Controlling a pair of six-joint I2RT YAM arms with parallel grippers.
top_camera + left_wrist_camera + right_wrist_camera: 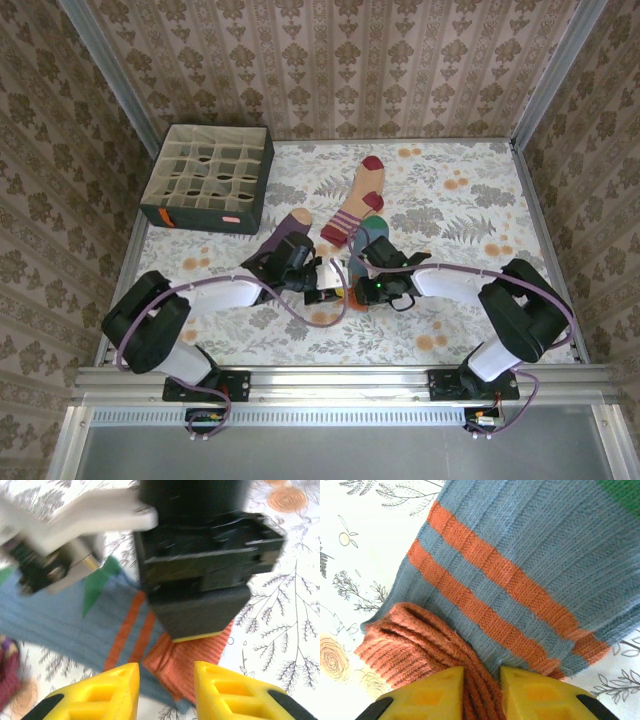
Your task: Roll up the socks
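The white-and-black left arm point(215, 300) and right arm point(470, 285) reach inward, wrists low, nearly meeting. The left pincer point(166, 675) has its yellow fingers point(117, 690) slightly apart. The right pincer point(482, 675) is part open at the orange cuff of the blue-grey knit sock point(520, 555).

Left tool point(166, 682) parted; right tool point(200, 627) on blue-grey sock point(60, 617)
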